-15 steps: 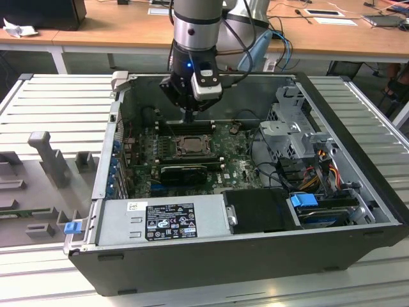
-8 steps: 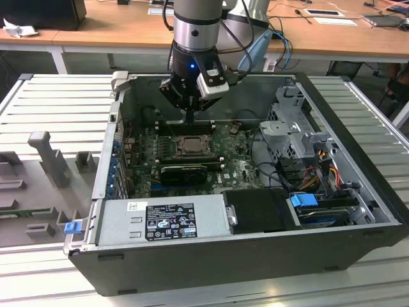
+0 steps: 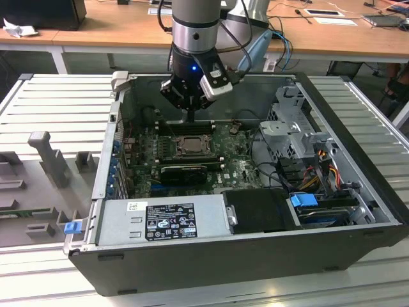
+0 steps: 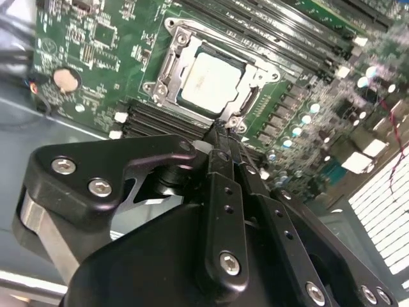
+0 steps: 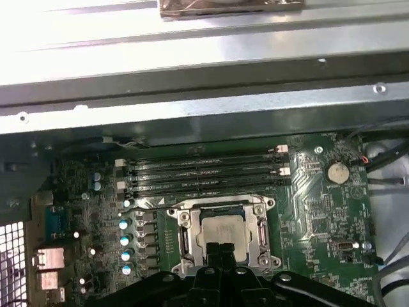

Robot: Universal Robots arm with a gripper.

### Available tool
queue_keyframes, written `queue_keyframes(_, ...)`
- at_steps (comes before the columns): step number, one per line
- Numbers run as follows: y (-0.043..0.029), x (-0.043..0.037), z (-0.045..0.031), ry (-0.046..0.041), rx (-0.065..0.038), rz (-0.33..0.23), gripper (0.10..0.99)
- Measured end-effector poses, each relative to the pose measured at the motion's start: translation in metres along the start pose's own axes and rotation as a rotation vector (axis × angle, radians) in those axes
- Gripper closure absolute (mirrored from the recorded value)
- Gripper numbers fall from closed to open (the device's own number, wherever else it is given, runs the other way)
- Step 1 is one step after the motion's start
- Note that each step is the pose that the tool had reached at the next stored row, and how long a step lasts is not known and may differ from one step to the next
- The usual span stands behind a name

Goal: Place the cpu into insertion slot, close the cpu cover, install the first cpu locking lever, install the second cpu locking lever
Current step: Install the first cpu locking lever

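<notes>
Across the exterior view's middle and right the open black computer case (image 3: 102,173) walls in the green circuit board (image 3: 239,169), and near the board's middle sits the black square insertion slot (image 3: 206,146). The small square cpu with its pale silver-grey metal top (image 4: 214,80) lies flat in the slot's recess, and the thin dark-grey metal cpu cover with its square window (image 5: 263,230) appears to be folded down around it. I cannot tell from these views whether either locking lever is latched. The black two-fingered gripper (image 3: 190,118) hangs directly over the slot on the side toward the long black memory slots (image 5: 204,173), which run from the exterior view's left to its right. Its fingers point straight down, are pressed together and hold nothing. In the second wrist view the fingertips overlap one corner of the cover's frame, so the slot lies just below and slightly ahead of them, near but seemingly not touching. Further to the exterior view's right stands the silver metal drive cage (image 3: 291,125), well apart.
</notes>
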State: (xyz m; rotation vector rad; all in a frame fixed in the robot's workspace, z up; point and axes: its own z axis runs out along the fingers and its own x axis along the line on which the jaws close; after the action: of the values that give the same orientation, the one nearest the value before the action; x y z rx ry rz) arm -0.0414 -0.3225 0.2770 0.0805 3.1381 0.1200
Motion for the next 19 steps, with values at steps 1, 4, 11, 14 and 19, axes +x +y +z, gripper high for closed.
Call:
queue_keyframes(1,0.0,0.0,0.0004,0.0016,0.0,-0.02,0.98)
queue_keyframes(4,-0.0003,0.0,0.0007,0.0035,0.0,-0.046,0.98)
queue_keyframes(11,-0.0005,0.0044,0.0011,0.0035,0.0,-0.047,0.98)
queue_keyframes(14,-0.0008,0.0089,0.0011,0.0034,0.0,-0.047,0.98)
queue_keyframes(19,-0.001,0.015,0.0011,0.0034,0.0,-0.047,0.98)
